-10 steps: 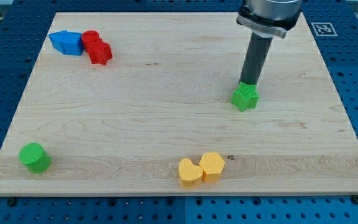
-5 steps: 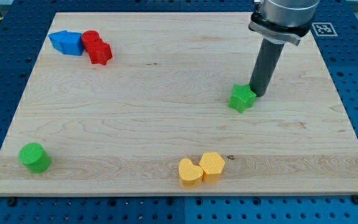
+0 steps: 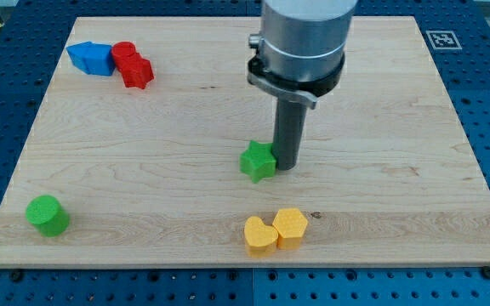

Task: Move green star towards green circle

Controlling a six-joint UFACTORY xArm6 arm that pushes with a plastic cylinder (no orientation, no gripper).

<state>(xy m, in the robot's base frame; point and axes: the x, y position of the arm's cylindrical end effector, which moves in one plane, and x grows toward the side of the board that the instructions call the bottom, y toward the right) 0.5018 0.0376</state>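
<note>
Camera view: the green star [image 3: 258, 161] sits a little right of the middle of the wooden board [image 3: 228, 102], toward the near half. My tip [image 3: 285, 166] is pressed against the star's right side, touching it, with the dark rod rising straight up into the grey arm housing [image 3: 303, 38] above. There is no claw on this arm, only the rod, so nothing opens, closes or holds.

The green circle [image 3: 48, 214] stands well apart from the star, far off to the left, close to the board's near left corner. The board between the two shows only bare wood.

Just nearer than the star and slightly right, a yellow heart [image 3: 259, 235] and a yellow hexagon [image 3: 290, 227] sit touching side by side by the near edge. At the far left corner a blue block [image 3: 91, 58] lies against a red circle [image 3: 125, 55], and a second red block [image 3: 138, 72] butts up to that circle on its near right side; its exact shape is hard to make out.
</note>
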